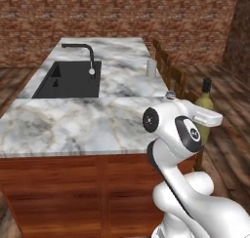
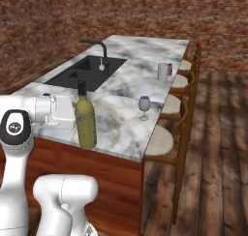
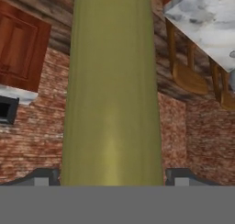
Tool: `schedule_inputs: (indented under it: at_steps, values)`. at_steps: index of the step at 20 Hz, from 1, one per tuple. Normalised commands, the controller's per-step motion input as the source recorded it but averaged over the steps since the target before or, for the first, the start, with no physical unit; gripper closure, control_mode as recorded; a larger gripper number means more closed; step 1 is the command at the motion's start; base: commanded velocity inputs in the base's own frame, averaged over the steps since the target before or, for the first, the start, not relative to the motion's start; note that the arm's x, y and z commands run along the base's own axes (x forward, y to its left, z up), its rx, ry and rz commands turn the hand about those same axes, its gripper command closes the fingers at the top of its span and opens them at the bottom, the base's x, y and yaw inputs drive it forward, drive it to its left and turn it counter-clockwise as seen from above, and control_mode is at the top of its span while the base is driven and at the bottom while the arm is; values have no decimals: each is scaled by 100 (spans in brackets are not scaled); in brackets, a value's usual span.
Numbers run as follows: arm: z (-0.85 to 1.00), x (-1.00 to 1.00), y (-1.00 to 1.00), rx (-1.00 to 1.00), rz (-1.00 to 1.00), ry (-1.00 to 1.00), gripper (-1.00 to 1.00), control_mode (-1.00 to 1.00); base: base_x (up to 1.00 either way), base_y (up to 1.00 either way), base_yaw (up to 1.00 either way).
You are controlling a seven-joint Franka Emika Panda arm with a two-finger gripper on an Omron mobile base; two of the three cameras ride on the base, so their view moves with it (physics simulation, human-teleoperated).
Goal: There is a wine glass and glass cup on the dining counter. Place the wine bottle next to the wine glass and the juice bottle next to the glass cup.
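Between the two dark fingertips [image 3: 43, 176] in the hand view stands the olive-green body of the wine bottle [image 3: 112, 90], spanning the whole gap. The gripper [image 3: 111, 178] has its jaws spread wide and set on either side of the bottle; it holds the bottle.

Right base view: the hand reaches sideways from the arm's wrist, and the wine bottle [image 2: 85, 118] sits upright at its end, dark neck up. The bottle's base appears in front of the near edge of the dining counter [image 2: 123, 111]; whether it rests on the marble cannot be told. Left base view: the wine bottle [image 1: 204, 105] shows beyond the counter's right edge, partly hidden behind the wrist.

Wine glass [image 2: 144, 107] stands upright on the marble near the counter's right edge, apart from the bottle. Farther along the same edge stands the glass cup [image 2: 162, 72], with the small dark red juice bottle [image 2: 169, 69] just beside it, partly hidden by it. Black sink [image 2: 82, 71] and faucet [image 2: 100, 50] occupy the counter's left part. Wooden chairs [image 2: 180, 119] line the right side.
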Motion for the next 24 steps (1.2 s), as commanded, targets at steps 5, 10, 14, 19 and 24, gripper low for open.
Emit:
schedule_inputs:
  at_steps: [5, 10, 14, 19, 24]
  values:
    - [-18, 48, -10, -4, 9, 5, 100, -100, 0, 0, 0]
    - [-50, 96, -27, -2, 1, 1, 100, -100, 0, 0, 0]
    - [-61, 80, -37, 0, 2, 0, 100, -100, 0, 0, 0]
    - [-20, 89, -9, 0, 0, 0, 100, -100, 0, 0, 0]
    - [-18, 74, -1, 0, 0, 0, 100, -100, 0, 0, 0]
